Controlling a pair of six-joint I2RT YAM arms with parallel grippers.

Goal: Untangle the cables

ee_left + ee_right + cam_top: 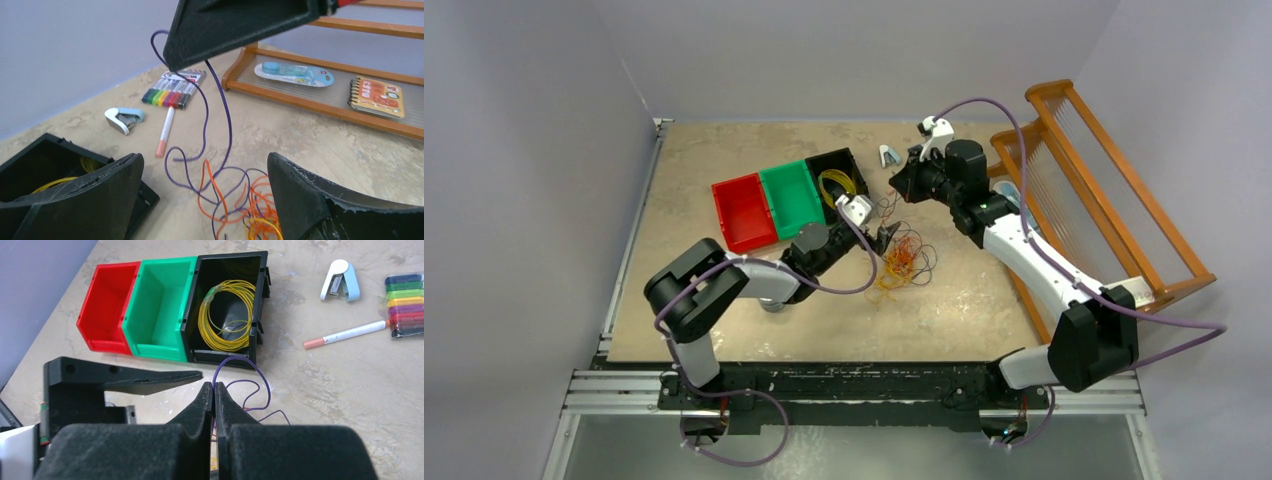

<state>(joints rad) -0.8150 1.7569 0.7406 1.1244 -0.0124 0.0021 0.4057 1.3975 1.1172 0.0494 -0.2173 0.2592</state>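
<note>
A tangle of cables [904, 262] lies mid-table: orange loops [257, 212], a little yellow, and a thin purple cable [227, 125]. My right gripper [214, 388] is shut on the purple cable [250, 371] and holds one end above the table, so the strand hangs down into the pile. In the top view the right gripper [902, 182] sits behind the tangle. My left gripper [205, 159] is open and well above the table, its fingers [107, 195] either side of the hanging purple strand with nothing pinched; the top view shows this left gripper [885, 241] at the pile's left edge.
Red bin [107, 307], green bin [160, 305] and black bin [255, 270] stand in a row; a yellow cable coil [226, 315] lies in the black one. A stapler [340, 280], a loose marker [345, 334] and a marker pack [406, 305] lie behind. The wooden rack [1114, 190] is at right.
</note>
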